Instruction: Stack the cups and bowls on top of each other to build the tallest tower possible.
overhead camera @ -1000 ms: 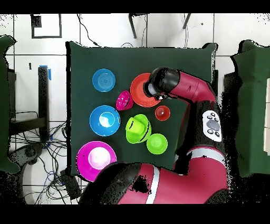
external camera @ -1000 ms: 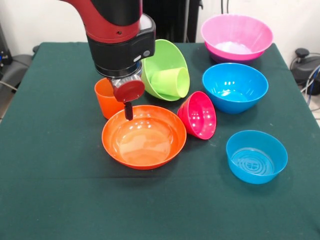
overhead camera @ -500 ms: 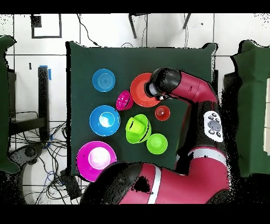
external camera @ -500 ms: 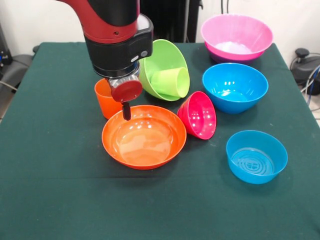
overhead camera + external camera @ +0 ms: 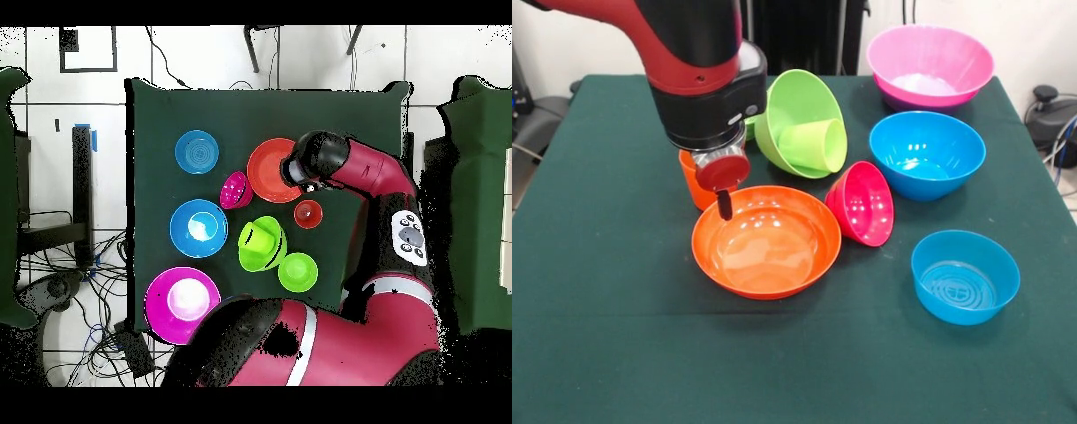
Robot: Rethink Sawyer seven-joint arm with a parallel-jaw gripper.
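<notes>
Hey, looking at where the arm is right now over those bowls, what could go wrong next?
1. The gripper hangs low at the far rim of the big orange bowl, right by the orange cup. A descent might clip either and shove it.
2. The green bowl sits tilted with the lime cup lying inside, and the red bowl is tipped too. A nudge could roll them.
3. The arm hides most of the orange cup from the front, so a grasp there is hard to judge.

red-and-black arm (image 5: 689, 62) above gripper (image 5: 724, 205) | orange bowl (image 5: 766, 240) under it | orange cup (image 5: 696, 181) behind it | lime cup (image 5: 814, 144) inside green bowl (image 5: 799, 110) | red-pink bowl (image 5: 863, 203) | two blue bowls (image 5: 926, 155) | pink bowl (image 5: 930, 64) | dark green cloth (image 5: 600, 291)
</notes>
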